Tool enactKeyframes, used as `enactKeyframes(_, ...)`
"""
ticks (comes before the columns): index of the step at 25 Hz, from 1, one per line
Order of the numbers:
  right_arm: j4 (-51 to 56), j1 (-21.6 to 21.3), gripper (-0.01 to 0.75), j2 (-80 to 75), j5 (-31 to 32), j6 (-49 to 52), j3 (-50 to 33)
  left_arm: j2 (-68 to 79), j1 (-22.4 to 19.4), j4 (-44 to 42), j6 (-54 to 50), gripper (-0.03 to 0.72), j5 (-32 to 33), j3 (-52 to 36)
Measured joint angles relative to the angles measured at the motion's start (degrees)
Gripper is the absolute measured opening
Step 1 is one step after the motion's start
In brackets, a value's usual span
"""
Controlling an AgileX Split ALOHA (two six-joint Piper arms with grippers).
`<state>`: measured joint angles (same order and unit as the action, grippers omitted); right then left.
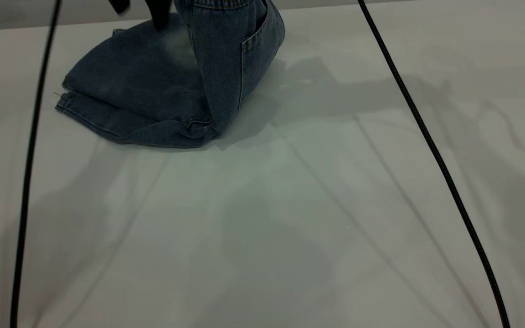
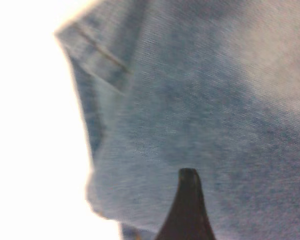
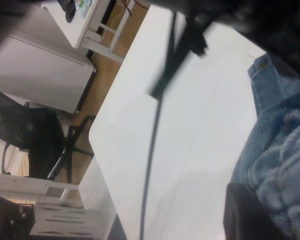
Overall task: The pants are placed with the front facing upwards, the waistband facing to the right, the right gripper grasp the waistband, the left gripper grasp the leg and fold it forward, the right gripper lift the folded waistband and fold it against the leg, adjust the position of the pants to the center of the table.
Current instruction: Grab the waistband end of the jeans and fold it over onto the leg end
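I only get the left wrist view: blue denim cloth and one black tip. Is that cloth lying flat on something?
Observer: Partly. The exterior view shows short blue denim pants, legs folded on the large white table, pocket end rising out of frame.
Operator: What's lifting it?
Observer: The right gripper: its wrist view shows the gathered elastic waistband held against a black finger.
Operator: And my black tip?
Observer: The left gripper, raised above the folded legs, far left of the table.

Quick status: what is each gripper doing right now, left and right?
Left gripper: raised above the folded pants; open or shut cannot be told.
Right gripper: shut on the waistband, holding it lifted.
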<state>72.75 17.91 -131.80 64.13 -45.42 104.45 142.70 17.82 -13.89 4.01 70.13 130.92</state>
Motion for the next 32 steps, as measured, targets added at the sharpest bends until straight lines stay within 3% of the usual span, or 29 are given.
enactKeyframes(16, -0.30, 0.00, 0.113, 0.00, -0.09, 0.13, 0.00, -15.98, 0.00, -5.63, -2.11, 0.536, 0.00, 0.12)
enactKeyframes(21, -4.04, 0.50, 0.113, 0.00, -2.08, 1.24, 0.00, -22.50, 0.00, -4.73, -3.06, 0.536, -0.97, 0.12)
enactKeyframes(32, -3.90, 5.87, 0.113, -0.12, -10.20, 1.42, 0.00, -28.75, 0.00, -0.40, -2.81, 0.536, -2.41, 0.18)
